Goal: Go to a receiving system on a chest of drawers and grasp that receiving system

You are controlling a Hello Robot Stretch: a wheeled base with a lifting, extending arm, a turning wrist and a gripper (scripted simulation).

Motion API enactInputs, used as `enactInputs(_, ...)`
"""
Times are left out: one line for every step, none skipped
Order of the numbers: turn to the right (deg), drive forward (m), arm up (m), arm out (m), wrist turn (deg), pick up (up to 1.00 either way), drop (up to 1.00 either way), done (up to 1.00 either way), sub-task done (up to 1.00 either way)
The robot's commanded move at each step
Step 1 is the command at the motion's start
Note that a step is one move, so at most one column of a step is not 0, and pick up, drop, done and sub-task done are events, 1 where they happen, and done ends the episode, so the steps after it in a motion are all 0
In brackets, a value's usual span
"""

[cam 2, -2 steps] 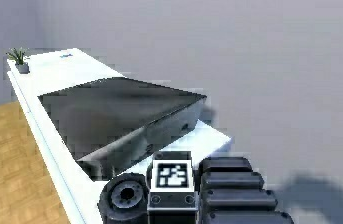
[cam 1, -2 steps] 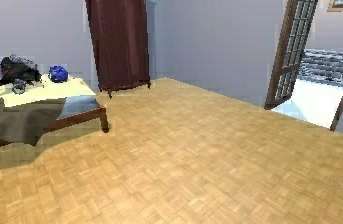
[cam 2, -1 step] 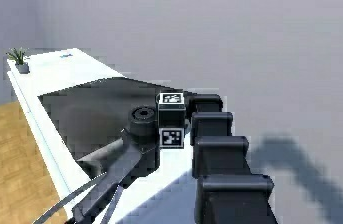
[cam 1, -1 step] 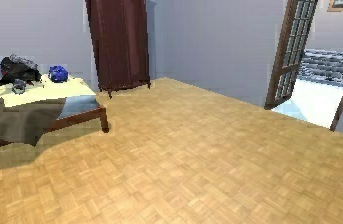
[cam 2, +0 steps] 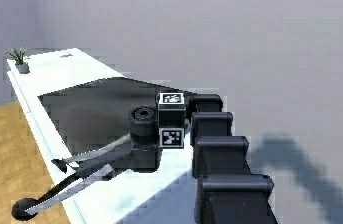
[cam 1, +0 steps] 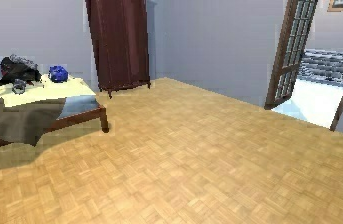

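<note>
Telling where the receiving system stands is not possible. A dark two-finger gripper [cam 2: 41, 185] hangs at the left edge of a white flat-topped surface [cam 2: 79, 70], holding nothing; its fingers are spread open. A small green potted plant [cam 2: 19, 58] stands at the surface's far left corner.

A bed [cam 1: 74, 100] with a brown blanket [cam 1: 19, 125] stands beside a dark red wardrobe [cam 1: 119, 45]; an open door [cam 1: 291, 50] is far right.

arm [cam 2: 229, 170]: black square segments | markers [cam 2: 170, 100]: white, black marks | claw [cam 2: 41, 185]: dark grey, slender
</note>
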Motion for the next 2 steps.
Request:
enactInputs(0.0, 0.0, 0.0, 0.0, 30.0, 0.0, 0.0, 0.0, 0.0)
enactInputs(0.0, 0.0, 0.0, 0.0, 0.0, 1.0, 0.0, 0.0, 0.0)
